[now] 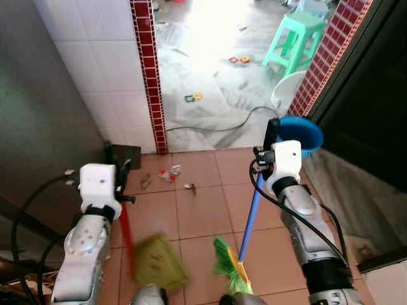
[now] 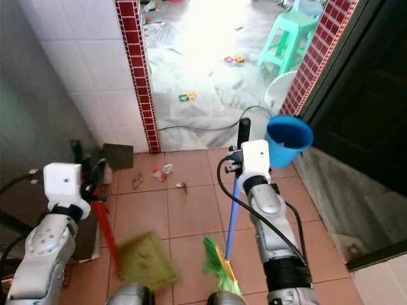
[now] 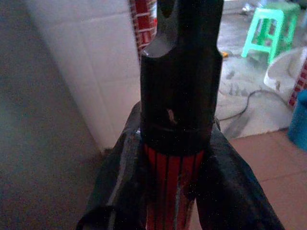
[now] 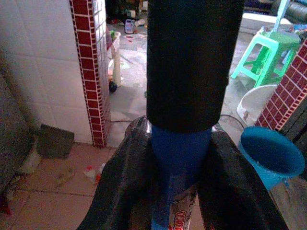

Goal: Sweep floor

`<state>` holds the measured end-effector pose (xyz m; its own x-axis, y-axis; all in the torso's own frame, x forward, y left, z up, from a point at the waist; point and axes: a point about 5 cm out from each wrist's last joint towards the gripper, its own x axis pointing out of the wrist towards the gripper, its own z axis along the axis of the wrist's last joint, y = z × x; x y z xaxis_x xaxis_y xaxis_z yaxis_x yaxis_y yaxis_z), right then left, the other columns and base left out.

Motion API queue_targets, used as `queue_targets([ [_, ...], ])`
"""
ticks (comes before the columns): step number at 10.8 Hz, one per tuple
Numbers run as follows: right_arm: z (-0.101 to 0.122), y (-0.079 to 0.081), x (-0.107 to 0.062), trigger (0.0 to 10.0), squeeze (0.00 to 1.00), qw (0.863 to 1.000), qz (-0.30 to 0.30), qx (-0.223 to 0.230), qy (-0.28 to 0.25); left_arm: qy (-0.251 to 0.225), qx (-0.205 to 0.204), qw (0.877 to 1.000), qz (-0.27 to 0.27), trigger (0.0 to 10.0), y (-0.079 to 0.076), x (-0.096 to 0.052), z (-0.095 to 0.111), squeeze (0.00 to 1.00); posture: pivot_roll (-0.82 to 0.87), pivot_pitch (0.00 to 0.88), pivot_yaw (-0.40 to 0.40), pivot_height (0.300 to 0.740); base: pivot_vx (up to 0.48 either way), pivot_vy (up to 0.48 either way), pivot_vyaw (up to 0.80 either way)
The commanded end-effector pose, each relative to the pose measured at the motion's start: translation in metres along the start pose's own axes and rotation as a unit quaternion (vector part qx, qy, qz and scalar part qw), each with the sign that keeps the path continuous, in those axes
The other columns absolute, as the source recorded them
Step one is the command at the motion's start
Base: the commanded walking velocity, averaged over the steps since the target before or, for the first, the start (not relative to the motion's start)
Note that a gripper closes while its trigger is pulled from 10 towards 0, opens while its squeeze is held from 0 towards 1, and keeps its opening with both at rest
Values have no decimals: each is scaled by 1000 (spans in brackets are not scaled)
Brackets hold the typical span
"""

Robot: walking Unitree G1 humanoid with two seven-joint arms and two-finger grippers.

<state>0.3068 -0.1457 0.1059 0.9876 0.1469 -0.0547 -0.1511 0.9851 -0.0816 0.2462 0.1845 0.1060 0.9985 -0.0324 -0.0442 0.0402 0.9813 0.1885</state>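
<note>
the dustpan point(image 1: 159, 264) sits low and left of centre in the left eye view, a greenish pan on a red handle point(image 1: 125, 225) that runs up into my left gripper point(image 1: 119, 180). the left wrist view shows both black fingers clenched on that red shaft just under its black end cap, so i have a firm hold there. the pan looks blurred, and i can't tell if its lip is flat on the tiles.

moving right, the scraps point(image 1: 169, 173) i want lie in the middle of the frame on the reddish floor point(image 1: 203, 213), a small scatter of paper bits near the foot of the red tiled pillar point(image 1: 149, 76), well ahead of both tools.

right of that, the broom point(image 1: 232, 267) has its green bristles low and centre, close beside the pan, with the blue handle point(image 1: 255, 202) rising to my right gripper point(image 1: 272, 145). the right wrist view shows those fingers closed around the blue shaft below its black grip. a blue bucket point(image 1: 301, 135) stands just behind that hand.

my judgement: i need to reach the bristles out past the scraps, then draw them back in short strokes toward the pan, holding the pan's lip pressed down and angled to meet them. i should watch the bucket on the right.
</note>
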Motion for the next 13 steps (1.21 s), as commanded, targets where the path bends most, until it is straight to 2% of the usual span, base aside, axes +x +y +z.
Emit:
queue_targets([
  [1, 9, 0, 4, 10000, 0, 999, -4, -35, -18, -52, 46, 998, 2, 10000, -1, 4, 22, 0, -10, 73, 10, 740, 0, 0, 0],
  [2, 16, 2, 5, 10000, 0, 999, -7, -30, -35, -46, 30, 998, -7, 10000, -5, 5, 22, 0, -6, 76, 16, 740, 0, 0, 0],
  [4, 13, 3, 5, 10000, 0, 999, -16, -25, -36, -47, 2, 999, -13, 10000, -11, 5, 23, 0, 1, 80, 20, 740, 0, 0, 0],
  [5, 11, 8, 4, 10000, 0, 998, -9, -55, -32, -51, -2, 999, -8, 10000, -12, 4, 29, 0, 1, 82, 17, 740, 0, 0, 0],
  [6, 12, 11, 4, 10000, 0, 998, 1, -57, -37, -65, 16, 998, -6, 10000, -13, 6, 35, 0, 10, 87, 10, 740, 0, 0, 800],
  [10, 16, 14, 11, 10000, 0, 998, 6, -49, -40, -56, 11, 998, -7, 10000, -16, 7, 33, 0, 9, 88, -5, 740, 0, -428, 800],
  [12, 23, 17, 13, 10000, 0, 997, 9, -57, -56, -53, 12, 999, -3, 10000, -16, 8, 32, 0, 11, 90, -7, 740, 0, -401, 241],
  [13, 24, 19, 13, 10000, 0, 996, 11, -66, -61, -51, 21, 998, 0, 10000, -16, 8, 31, 0, 8, 91, -7, 740, 0, 0, 0],
])
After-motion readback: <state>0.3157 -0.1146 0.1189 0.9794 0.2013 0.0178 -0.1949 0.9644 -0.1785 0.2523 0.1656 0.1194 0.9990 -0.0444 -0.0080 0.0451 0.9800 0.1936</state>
